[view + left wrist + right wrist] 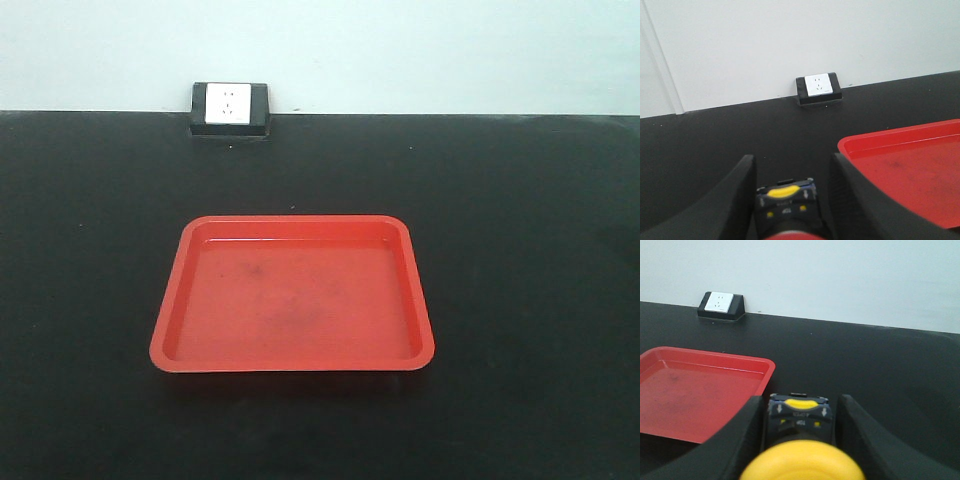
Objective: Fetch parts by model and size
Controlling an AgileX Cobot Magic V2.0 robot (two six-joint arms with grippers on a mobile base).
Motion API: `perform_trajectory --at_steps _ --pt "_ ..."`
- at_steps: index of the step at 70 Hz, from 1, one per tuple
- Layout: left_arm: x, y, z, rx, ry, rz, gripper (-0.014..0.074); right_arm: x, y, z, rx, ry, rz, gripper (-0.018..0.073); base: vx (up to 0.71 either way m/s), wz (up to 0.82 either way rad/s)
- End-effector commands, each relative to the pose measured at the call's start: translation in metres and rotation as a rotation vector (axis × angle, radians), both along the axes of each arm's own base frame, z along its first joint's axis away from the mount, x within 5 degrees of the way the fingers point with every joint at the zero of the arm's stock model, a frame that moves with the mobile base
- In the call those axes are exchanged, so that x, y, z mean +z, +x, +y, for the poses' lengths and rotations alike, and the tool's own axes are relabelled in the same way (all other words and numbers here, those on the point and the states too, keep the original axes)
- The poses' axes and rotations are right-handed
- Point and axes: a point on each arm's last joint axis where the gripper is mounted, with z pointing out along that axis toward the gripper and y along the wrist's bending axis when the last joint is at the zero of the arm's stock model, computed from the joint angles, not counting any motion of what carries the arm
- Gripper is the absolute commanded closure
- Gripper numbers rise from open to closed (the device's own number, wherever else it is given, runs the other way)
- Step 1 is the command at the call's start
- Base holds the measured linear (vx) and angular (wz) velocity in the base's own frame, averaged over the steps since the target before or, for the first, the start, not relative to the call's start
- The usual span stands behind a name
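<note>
The left gripper [792, 165] is clamping the red-capped switch [786, 200] and the right gripper [801, 400] the yellow-capped switch [800, 415], each hovering beside the red tray [290, 300], apparently poised for dropping them in.

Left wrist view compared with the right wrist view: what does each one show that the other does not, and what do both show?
Only the left wrist view: the left gripper with the red-capped switch between its fingers; the cap is just a red sliver at the bottom edge. Only the right wrist view: the right gripper with the yellow-capped switch between its fingers, the cap large and blurred. Both: the red tray, the wall socket and the black table.
</note>
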Motion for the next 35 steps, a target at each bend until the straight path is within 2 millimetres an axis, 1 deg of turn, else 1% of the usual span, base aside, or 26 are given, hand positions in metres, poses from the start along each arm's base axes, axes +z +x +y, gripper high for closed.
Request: perform_trajectory --at_steps 1,26,35 --pt "0.0141 0.0009 -0.0017 -0.015 -0.008 -0.083 0.0603 0.0148 0.0000 0.0007 0.008 -0.003 -0.096 0.0564 0.00 0.00" --pt "0.0157 0.0009 -0.0021 -0.020 -0.010 -0.100 0.0603 0.0154 0.0000 0.0007 0.009 -0.003 -0.102 0.0564 0.00 0.00" --pt "0.0184 0.0000 -0.0019 -0.020 -0.012 -0.108 0.0603 0.0163 -0.0002 0.0019 0.019 0.024 -0.107 0.0564 0.00 0.00"
